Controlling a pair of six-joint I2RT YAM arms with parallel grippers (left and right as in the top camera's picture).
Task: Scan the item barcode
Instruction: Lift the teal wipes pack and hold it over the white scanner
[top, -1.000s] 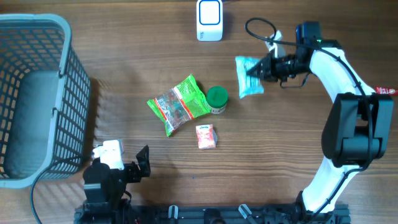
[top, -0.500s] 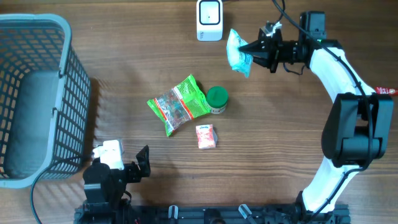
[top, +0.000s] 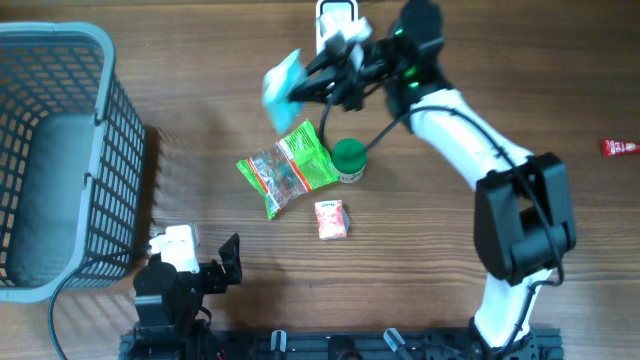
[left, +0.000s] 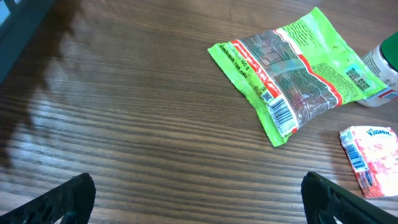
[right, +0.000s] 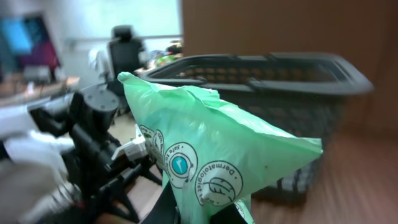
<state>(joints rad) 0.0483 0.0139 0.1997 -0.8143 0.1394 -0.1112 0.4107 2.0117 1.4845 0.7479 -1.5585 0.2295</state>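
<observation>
My right gripper (top: 303, 88) is shut on a pale green wipes packet (top: 282, 80), held in the air left of the white scanner (top: 337, 18) at the table's back edge. In the right wrist view the packet (right: 214, 158) fills the middle, with round printed logos facing the camera and my dark fingers (right: 176, 208) pinching its lower end. No barcode shows on that face. My left gripper (top: 205, 262) rests low at the front left, open and holding nothing; in the left wrist view its fingertips (left: 69, 198) stand wide apart over bare wood.
A green snack bag (top: 288, 168), a green-capped bottle (top: 349, 158) and a pink tissue packet (top: 331, 219) lie mid-table. A grey basket (top: 60, 150) stands at the left. A small red item (top: 620, 148) lies at the right edge.
My right arm has swung from the right side past the scanner to its left, carrying the packet with it. The left arm has not moved.
</observation>
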